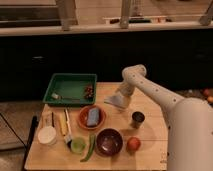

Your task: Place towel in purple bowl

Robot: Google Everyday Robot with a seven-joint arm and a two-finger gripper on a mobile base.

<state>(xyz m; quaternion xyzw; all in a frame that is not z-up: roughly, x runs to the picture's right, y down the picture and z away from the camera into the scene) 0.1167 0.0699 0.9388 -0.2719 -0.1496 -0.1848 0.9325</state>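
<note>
The pale grey towel is on the wooden table, right of its middle, drawn up into a peak. My gripper is at the top of that peak, at the end of the white arm that reaches in from the right, and it is wide open. The dark purple bowl stands empty near the front edge, below and a little left of the towel.
A green tray with small items sits at the back left. An orange bowl holds a blue object. A dark metal cup, a red fruit, a green cup, a green pepper and a white cup stand around the purple bowl.
</note>
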